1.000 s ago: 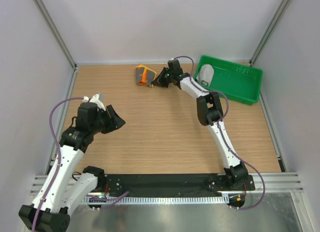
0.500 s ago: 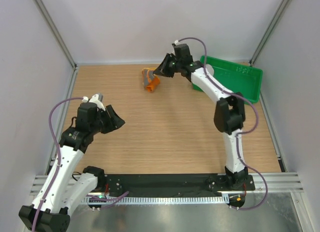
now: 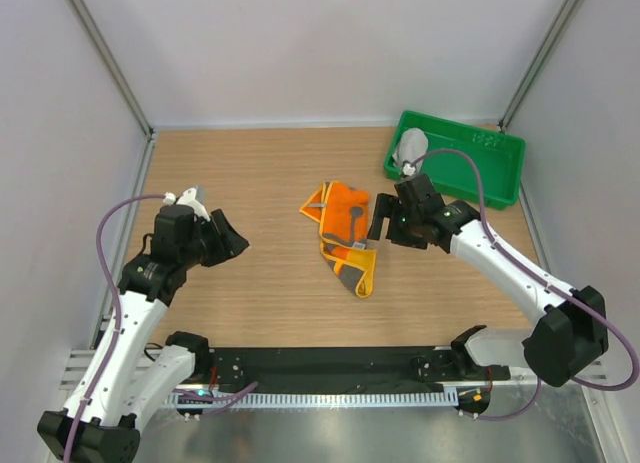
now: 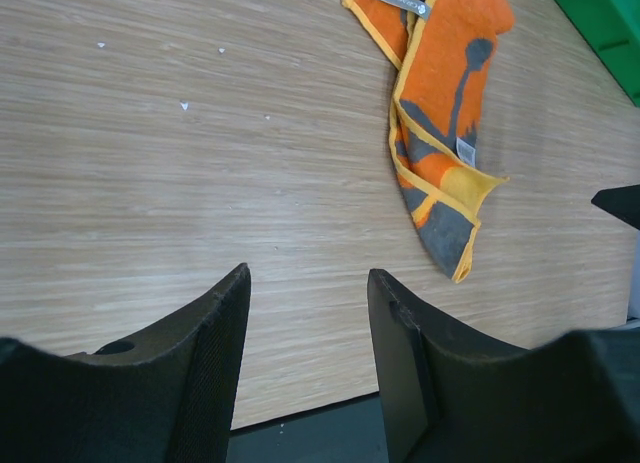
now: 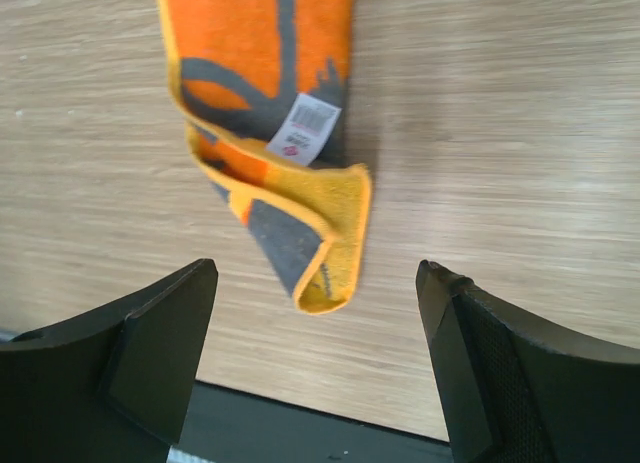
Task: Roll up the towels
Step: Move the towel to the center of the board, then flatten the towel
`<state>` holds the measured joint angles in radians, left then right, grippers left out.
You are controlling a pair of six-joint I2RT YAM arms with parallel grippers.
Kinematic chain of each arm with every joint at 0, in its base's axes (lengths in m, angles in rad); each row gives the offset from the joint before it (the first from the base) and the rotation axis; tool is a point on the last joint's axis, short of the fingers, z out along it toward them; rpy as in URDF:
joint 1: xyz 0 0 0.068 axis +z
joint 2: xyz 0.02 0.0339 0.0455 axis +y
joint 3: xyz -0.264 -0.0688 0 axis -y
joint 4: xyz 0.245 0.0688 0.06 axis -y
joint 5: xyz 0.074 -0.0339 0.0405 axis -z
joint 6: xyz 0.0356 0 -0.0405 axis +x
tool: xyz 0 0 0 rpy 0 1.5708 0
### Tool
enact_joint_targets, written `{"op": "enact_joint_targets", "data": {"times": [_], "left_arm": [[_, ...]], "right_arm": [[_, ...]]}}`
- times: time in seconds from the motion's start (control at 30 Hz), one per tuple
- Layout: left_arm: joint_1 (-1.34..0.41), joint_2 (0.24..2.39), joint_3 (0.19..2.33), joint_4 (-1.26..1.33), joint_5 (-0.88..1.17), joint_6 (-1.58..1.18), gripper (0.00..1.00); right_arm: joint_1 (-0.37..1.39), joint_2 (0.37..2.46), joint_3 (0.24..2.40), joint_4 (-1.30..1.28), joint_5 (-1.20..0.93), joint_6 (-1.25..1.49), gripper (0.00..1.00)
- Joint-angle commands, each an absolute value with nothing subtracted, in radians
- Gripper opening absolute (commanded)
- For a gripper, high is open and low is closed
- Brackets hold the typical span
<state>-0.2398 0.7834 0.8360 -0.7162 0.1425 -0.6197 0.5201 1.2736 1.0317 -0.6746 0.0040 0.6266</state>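
One grey towel [image 3: 411, 146] is pictured in the green tray [image 3: 480, 173], one orange towel [image 3: 345, 233] left of it, with left gripper [image 3: 238, 238] half open and right gripper [image 3: 383, 224] held wide.

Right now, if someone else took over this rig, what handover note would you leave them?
Left gripper: open, empty, over the table at the left.
Right gripper: open, empty, by the right edge of the orange towel.
That towel lies mid-table, loosely spread and partly folded, not rolled.
Grey towel: bundled in the left end of the green tray; it looks rolled.
Left to do: roll the orange towel.
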Motion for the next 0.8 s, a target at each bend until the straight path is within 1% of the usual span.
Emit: {"op": "enact_joint_targets", "data": {"times": [0.0,0.07,0.1,0.17,0.2,0.27,0.53,0.77], "left_arm": [[-0.235,0.776,0.844,-0.703,0.152,-0.604,0.52],[-0.233,0.776,0.844,-0.704,0.149,-0.604,0.52],[-0.235,0.775,0.842,-0.706,0.147,-0.604,0.51],[-0.233,0.778,0.844,-0.704,0.146,-0.604,0.51],[-0.233,0.779,0.844,-0.706,0.146,-0.606,0.52],[-0.233,0.784,0.844,-0.704,0.146,-0.606,0.52],[-0.233,0.79,0.842,-0.7,0.155,-0.606,0.52],[-0.235,0.793,0.841,-0.698,0.161,-0.606,0.52]], "right_arm": [[0.518,1.219,1.063,-0.709,0.164,0.572,0.87],[0.518,1.247,1.066,-0.701,0.135,0.569,0.8],[0.518,1.258,1.057,-0.687,0.115,0.568,0.74],[0.523,1.273,1.013,-0.646,0.058,0.583,0.68],[0.526,1.273,0.994,-0.629,0.049,0.589,0.61],[0.548,1.284,0.94,-0.588,0.028,0.604,0.55],[0.647,1.384,0.836,-0.467,0.012,0.655,0.55],[0.669,1.479,0.856,-0.417,0.012,0.661,0.54]]}}
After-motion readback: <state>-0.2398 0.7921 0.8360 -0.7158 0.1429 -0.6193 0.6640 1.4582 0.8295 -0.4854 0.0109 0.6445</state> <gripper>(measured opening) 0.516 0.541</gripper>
